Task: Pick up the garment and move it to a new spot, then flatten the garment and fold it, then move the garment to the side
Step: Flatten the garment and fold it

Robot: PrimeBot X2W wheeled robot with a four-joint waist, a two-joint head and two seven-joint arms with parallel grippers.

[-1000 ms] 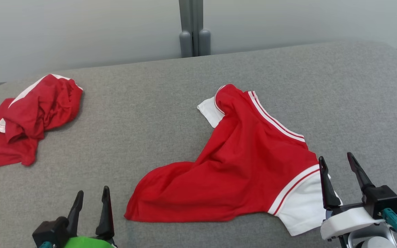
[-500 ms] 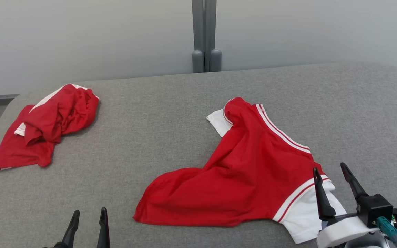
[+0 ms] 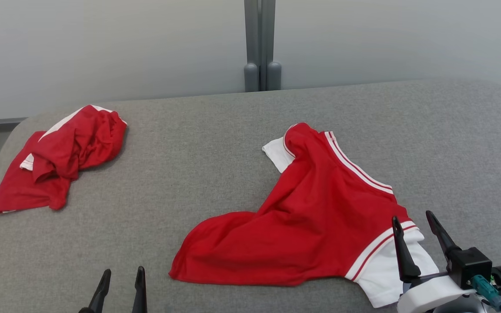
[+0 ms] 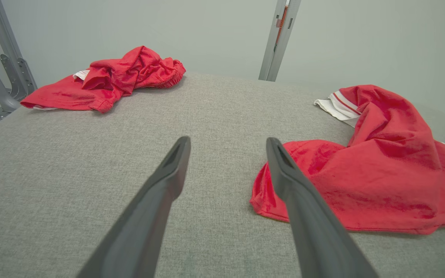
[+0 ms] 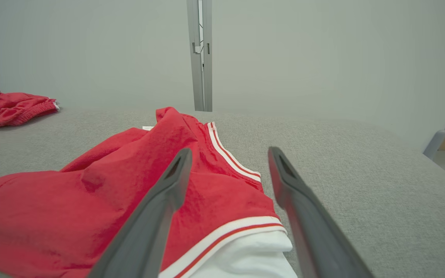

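Note:
A red garment with white stripes and white trim (image 3: 311,221) lies rumpled on the grey table, right of centre; it also shows in the left wrist view (image 4: 377,170) and the right wrist view (image 5: 129,193). My right gripper (image 3: 411,219) stands open just above the garment's white near-right corner (image 5: 245,262), nothing between its fingers. My left gripper (image 3: 122,274) is open at the bottom edge, left of the garment's red hem, over bare table (image 4: 226,143).
A second crumpled red garment (image 3: 59,154) lies at the table's far left (image 4: 106,77). The grey padded table (image 3: 198,174) has rounded edges; a grey post (image 3: 261,43) stands against the wall behind. A metal frame (image 4: 2,69) stands off the left edge.
The head camera has tilted up and shifted, so the whole scene sits lower and further right. Both grippers show lower in the view; the garments have not moved on the table.

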